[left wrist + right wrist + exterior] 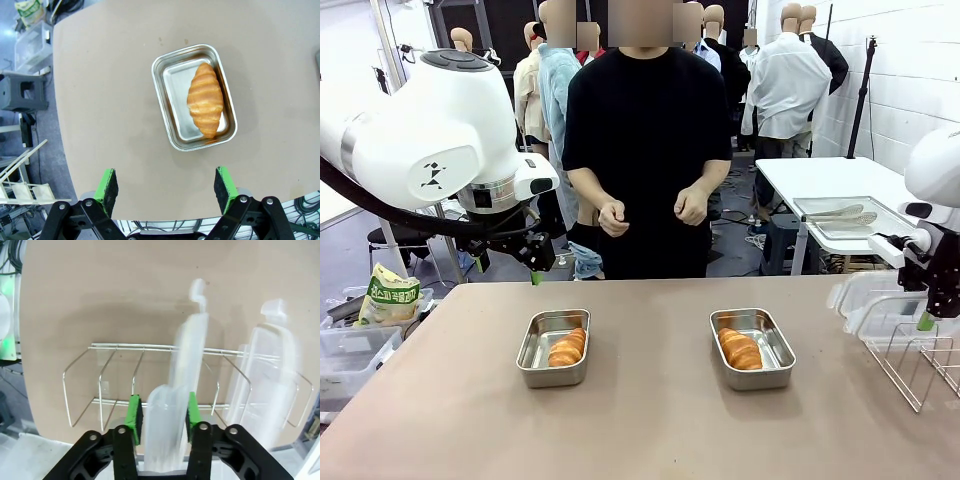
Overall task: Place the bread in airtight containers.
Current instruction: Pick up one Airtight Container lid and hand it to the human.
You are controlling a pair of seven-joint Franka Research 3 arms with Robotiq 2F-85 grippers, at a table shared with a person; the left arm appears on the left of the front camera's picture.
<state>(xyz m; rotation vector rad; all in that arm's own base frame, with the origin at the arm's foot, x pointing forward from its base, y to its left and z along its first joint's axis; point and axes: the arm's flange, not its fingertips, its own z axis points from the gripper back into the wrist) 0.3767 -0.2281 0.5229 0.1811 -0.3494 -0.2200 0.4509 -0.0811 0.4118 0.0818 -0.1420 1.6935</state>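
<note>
Front view: the brown surface [650, 440] spans the frame, with a person [645, 140] in a black shirt standing at its far side, both hands held loosely in front of the waist.

The left arm [440, 150] hangs above the surface's far left part. The right arm [935, 175] comes down at the right edge, over a wire rack [910, 365].

Two steel tubs sit side by side near the middle, well apart from each other and both without lids. The left container [533, 350] holds the left croissant [567, 348], which lies along its right wall. The right container [777, 350] holds the right croissant [740, 350], which lies nearer its left wall.

In the left wrist view, the left gripper [165, 175] hovers above the surface with its jaws spread wide and nothing between them, near the left container but apart from it.

In the right wrist view, the right gripper [163, 399] has its jaws drawn in around a clear lid [172, 430] that stands on edge in the rack. The green pads [134, 412] are at or just off the lid's faces. Motion blur hides whether they press on it, so I cannot tell if the lid is clamped. A second lid [270, 370], also blurred, stands in the rack just beside the first.
</note>
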